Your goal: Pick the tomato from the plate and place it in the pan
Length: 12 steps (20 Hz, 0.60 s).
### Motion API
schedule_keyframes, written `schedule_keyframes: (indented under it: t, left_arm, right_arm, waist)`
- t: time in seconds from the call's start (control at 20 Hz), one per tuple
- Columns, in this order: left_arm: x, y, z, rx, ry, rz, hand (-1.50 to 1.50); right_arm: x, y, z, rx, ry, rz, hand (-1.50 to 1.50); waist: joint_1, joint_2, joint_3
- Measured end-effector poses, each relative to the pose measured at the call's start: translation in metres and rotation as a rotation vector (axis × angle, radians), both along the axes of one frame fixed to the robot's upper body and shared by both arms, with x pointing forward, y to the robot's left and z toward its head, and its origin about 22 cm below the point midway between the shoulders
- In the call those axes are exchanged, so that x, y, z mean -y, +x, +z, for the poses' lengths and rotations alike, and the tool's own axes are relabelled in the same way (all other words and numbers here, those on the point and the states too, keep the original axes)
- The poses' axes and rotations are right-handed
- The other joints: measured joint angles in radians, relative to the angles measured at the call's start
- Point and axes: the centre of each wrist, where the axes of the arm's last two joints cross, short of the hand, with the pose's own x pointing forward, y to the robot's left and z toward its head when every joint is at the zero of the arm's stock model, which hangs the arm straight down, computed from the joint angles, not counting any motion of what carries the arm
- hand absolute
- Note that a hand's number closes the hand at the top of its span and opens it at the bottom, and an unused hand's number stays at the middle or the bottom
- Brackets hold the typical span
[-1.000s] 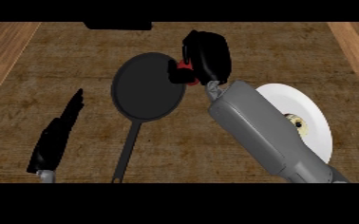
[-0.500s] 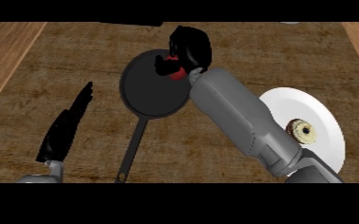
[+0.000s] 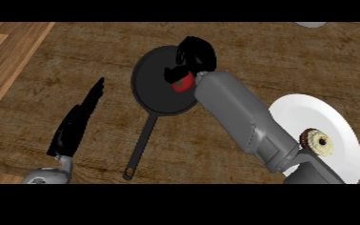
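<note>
Brown wooden desk [image 3: 281,57], seen steeply from above in the head view. A round black frying pan [image 3: 156,93] lies near the middle, its long handle pointing toward the lower edge. The black right hand [image 3: 194,56] hovers over the pan's right side, fingers and thumb curled around a small red tomato [image 3: 184,84], which sits above the pan's dark surface. Its grey forearm slants down to the right, passing beside a round white plate [image 3: 316,117] that carries a small round tan food item [image 3: 318,142]. At the lower left, the black left hand [image 3: 77,119] rests open, fingers straight and pointing up.
</note>
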Motion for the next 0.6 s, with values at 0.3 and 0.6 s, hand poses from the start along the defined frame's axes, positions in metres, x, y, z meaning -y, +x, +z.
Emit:
schedule_keyframes:
  t: [0.3, 0.6]
  left_arm:
    - [0.004, 0.007, 0.005, 0.007, -0.001, -0.027, 0.0]
    - [0.005, 0.008, 0.003, 0.001, -0.001, -0.027, 0.0]
  right_arm:
    - [0.012, 0.003, -0.007, -0.108, 0.238, -0.061, -1.5]
    - [0.013, 0.004, -0.001, 0.052, 0.43, -0.116, -1.5]
  waist:
    - [0.022, 0.005, 0.001]
    - [0.019, 0.0, 0.002]
